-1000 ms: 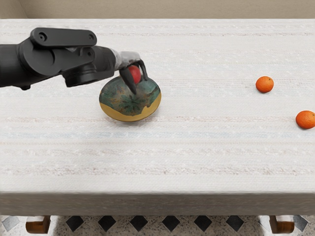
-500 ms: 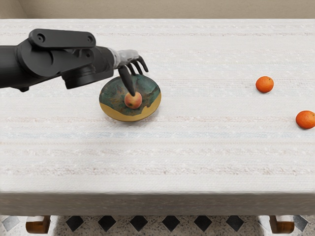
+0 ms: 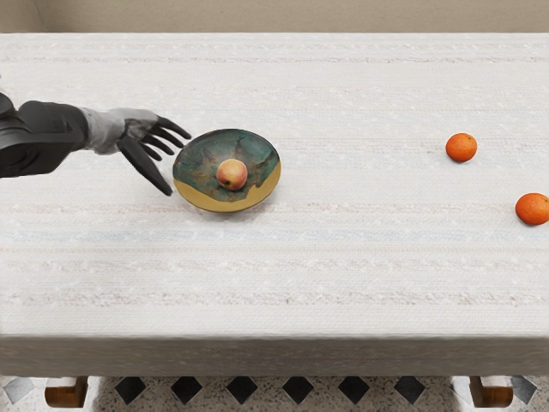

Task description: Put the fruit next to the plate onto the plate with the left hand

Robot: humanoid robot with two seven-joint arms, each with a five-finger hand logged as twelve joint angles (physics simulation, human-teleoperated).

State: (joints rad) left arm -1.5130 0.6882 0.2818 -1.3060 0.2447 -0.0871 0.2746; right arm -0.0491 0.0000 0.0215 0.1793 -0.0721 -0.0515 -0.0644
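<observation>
A red-and-yellow fruit (image 3: pixel 232 174) lies in the middle of the green and gold plate (image 3: pixel 206 196), left of the table's centre. My left hand (image 3: pixel 158 148) hovers just to the left of the plate with its dark fingers spread, holding nothing. It does not touch the plate or the fruit. Its arm enters from the picture's left edge. The right arm does not show.
Two oranges lie far to the right on the white table: one orange (image 3: pixel 461 147) further back, another orange (image 3: pixel 532 209) near the right edge. The table's front edge runs across the bottom of the picture.
The left hand let go of the fruit, which dropped onto the plate. The hand then opened and drew back to the left, off the plate.
</observation>
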